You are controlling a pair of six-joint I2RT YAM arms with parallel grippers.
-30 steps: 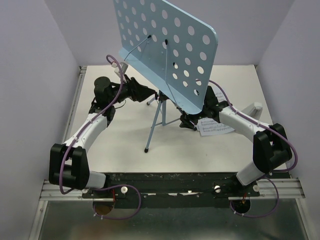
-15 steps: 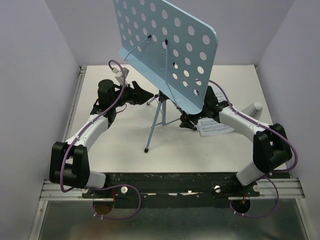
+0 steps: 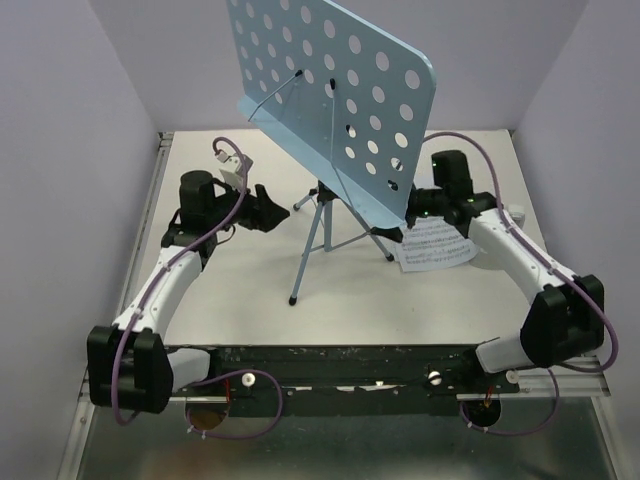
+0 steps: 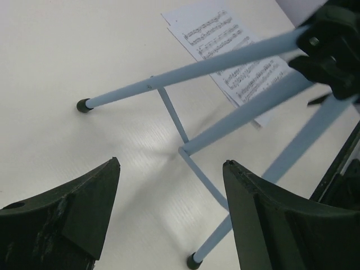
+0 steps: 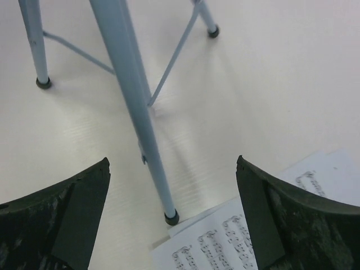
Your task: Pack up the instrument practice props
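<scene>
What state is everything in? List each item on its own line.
music stand: upright on spread tripod legs, tray bare.
sheet music pages: lying flat on the table, beside a stand foot.
left tool: open, empty.
right tool: open, empty.

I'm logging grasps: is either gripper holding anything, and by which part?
Nothing is held. The left gripper and right gripper are both open, near the legs of the music stand.
</scene>
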